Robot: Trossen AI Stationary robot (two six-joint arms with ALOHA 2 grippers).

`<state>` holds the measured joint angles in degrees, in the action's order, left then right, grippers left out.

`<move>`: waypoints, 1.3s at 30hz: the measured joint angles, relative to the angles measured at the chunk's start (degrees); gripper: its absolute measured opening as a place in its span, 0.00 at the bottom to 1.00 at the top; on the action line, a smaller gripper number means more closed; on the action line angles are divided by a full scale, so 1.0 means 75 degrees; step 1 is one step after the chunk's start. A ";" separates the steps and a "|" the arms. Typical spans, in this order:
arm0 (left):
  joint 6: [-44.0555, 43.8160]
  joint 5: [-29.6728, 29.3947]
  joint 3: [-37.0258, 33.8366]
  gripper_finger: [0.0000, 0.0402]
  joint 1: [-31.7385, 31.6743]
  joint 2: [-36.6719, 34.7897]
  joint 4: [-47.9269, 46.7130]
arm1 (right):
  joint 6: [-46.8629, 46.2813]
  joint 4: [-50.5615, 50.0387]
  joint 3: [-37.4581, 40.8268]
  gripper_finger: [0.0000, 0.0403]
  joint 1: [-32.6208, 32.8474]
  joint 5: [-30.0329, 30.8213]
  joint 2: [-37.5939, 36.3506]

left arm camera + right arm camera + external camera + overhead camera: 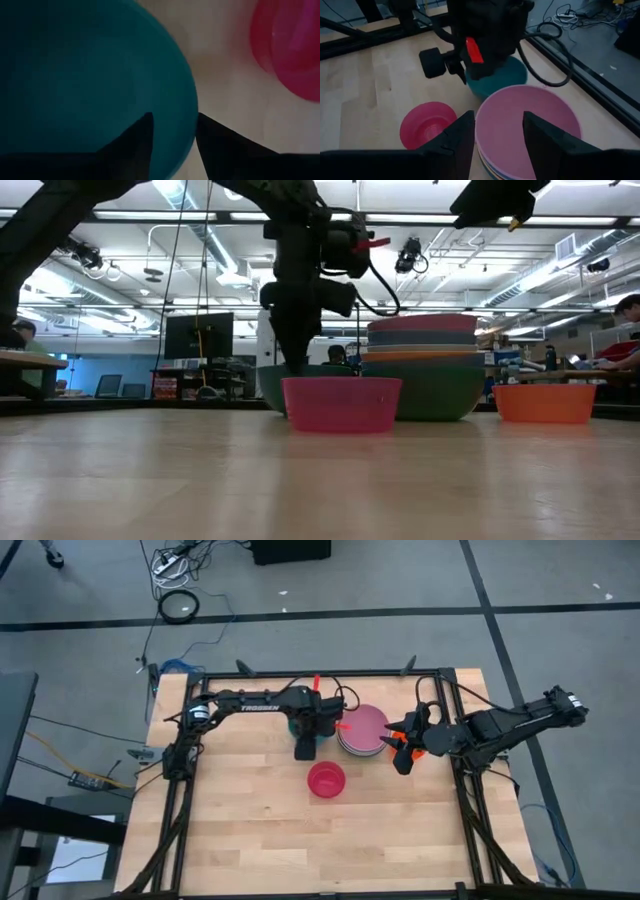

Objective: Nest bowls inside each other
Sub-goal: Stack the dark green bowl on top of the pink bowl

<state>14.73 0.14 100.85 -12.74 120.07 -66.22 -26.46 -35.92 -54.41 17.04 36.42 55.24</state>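
Note:
A teal bowl sits on the table at the far middle. My left gripper points straight down over its near rim and is open, with one finger inside the bowl and one outside. A stack of bowls with a pink one on top stands just right of the teal bowl. A small red bowl rests alone nearer the front. My right gripper hovers open beside and above the stack, holding nothing. My left gripper comes from above, pointing down, with its fingers astride the teal bowl's rim, one inside the bowl and one outside. I cannot tell whether either finger touches the rim. The bowl sits on the table.
An orange bowl stands on the table to the right of the stack in the low view. The black frame rails run along the table's sides. Bare wood lies across the front half.

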 joint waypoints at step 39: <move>-0.0051 0.0529 0.1767 0.01 0.0862 -0.0902 0.2440 | -0.0217 0.0029 -0.0003 0.39 0.0351 0.1917 -0.0611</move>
<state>14.35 4.10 114.10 -6.27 113.31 -47.91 -28.08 -35.71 -54.43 19.67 50.80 50.66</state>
